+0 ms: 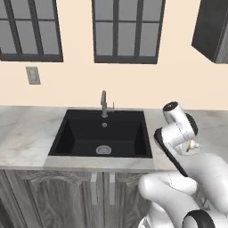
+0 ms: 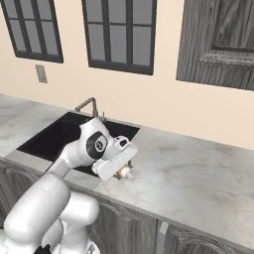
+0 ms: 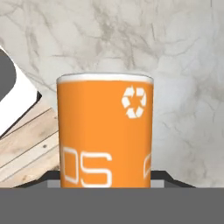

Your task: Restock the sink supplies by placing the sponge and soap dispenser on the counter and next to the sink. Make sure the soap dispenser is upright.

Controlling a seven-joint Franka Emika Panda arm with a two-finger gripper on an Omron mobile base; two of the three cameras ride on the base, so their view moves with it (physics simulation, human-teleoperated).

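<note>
Orange soap dispenser [image 3: 105, 131] sits pinched in the pincer [image 2: 124, 171], low over the counter [image 2: 198, 168] near its front edge, just right of the sink [image 1: 102, 133].

Kitchen: black sink [image 1: 103, 133] with faucet [image 1: 103, 103], marbled counter [image 1: 26, 133], dark wood cabinets [image 1: 49, 196].

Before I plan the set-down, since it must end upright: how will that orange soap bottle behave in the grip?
The soap bottle looks like smooth, rigid plastic, so it probably holds its shape but could slip. Its round body suggests it would roll if laid down. Close to the counter edge beside the sink, a tip could send it off.
</note>
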